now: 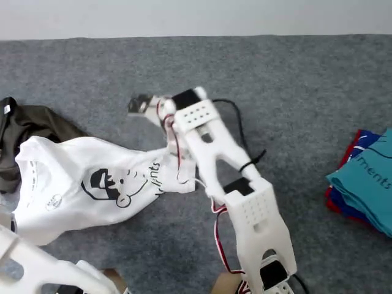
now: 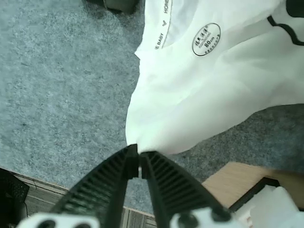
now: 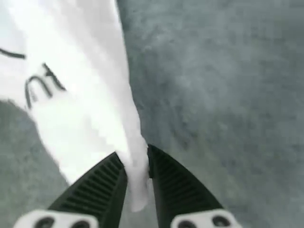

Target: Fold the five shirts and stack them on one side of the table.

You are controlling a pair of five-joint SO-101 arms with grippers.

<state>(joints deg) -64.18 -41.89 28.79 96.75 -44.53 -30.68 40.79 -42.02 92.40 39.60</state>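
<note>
The left claw (image 2: 138, 159) is closed on the very corner of the white cotton shirt with a black cartoon print (image 1: 73, 184), with only a sliver of hem between its jaw tips. The right claw (image 3: 137, 166) is clamped on a bunched, rope-like fold at the opposite end. The shirt sags onto the grey felt-covered desk (image 1: 294, 92) between the two claws.

The weakest point looks to be the left claw's thin bite: if the claws draw apart, that corner could slip free and the shirt would collapse. The right claw's gathered grip may leave a twist, giving a crooked fold. A dark olive crumpled shirt (image 1: 30, 122) touches the white one just beyond the left claw and could be dragged along. The folded stack of teal, blue and red shirts (image 1: 367, 177) sits well apart from the right claw, on its outer side.
</note>
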